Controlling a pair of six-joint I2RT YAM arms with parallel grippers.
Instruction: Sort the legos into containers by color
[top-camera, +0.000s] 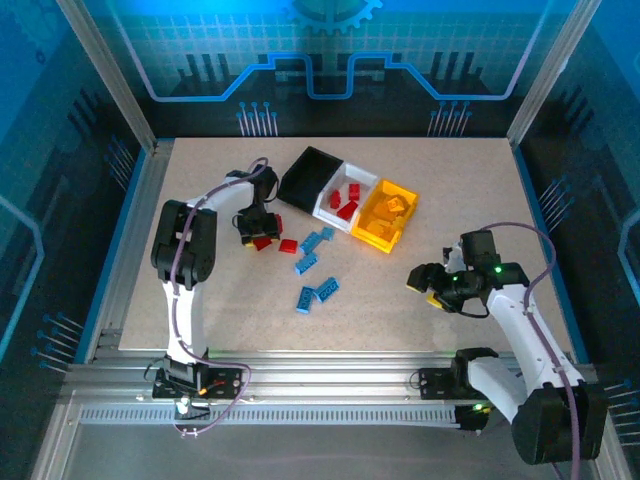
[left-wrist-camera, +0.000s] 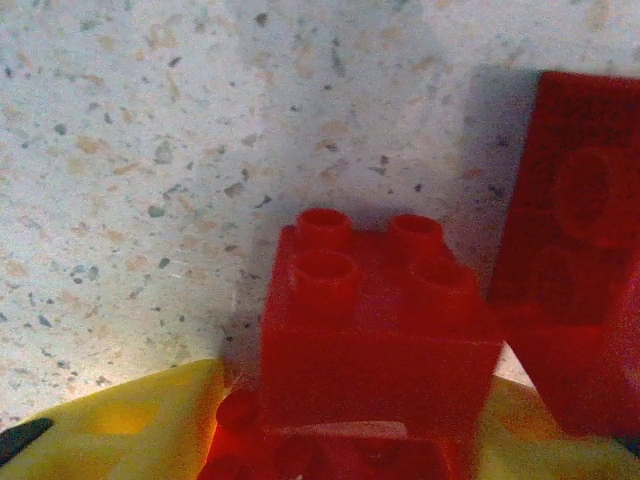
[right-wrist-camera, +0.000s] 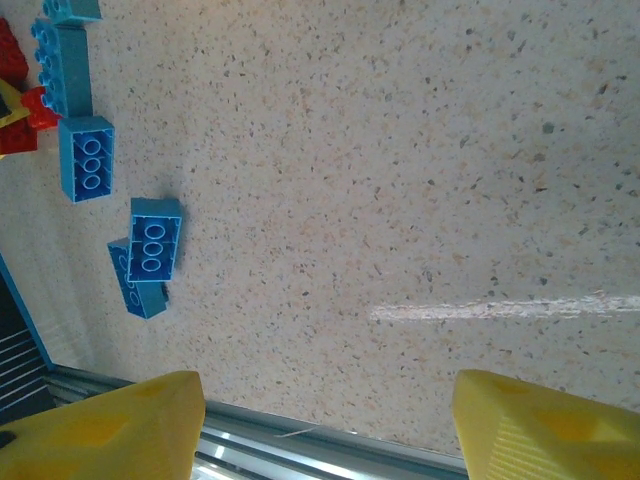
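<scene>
Legos: glossy, studded, square red brick (left-wrist-camera: 380, 330) between left hand's (left-wrist-camera: 355, 405) smooth yellow fingers (left-wrist-camera: 120, 430), grip unclear; right hand (right-wrist-camera: 325, 400) wide-gaped, empty

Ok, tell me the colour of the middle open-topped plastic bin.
White bin, clearest in the top external view.

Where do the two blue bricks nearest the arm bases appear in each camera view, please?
Top external: the two blue bricks lie low and centre-left on the table, nearest the arm bases.
Right wrist: at the left, mid-height, side by side.
Left wrist: this camera faces a red brick on the table.
Shared landmark: the speckled table top; more blue bricks lie beyond the pair.
</scene>
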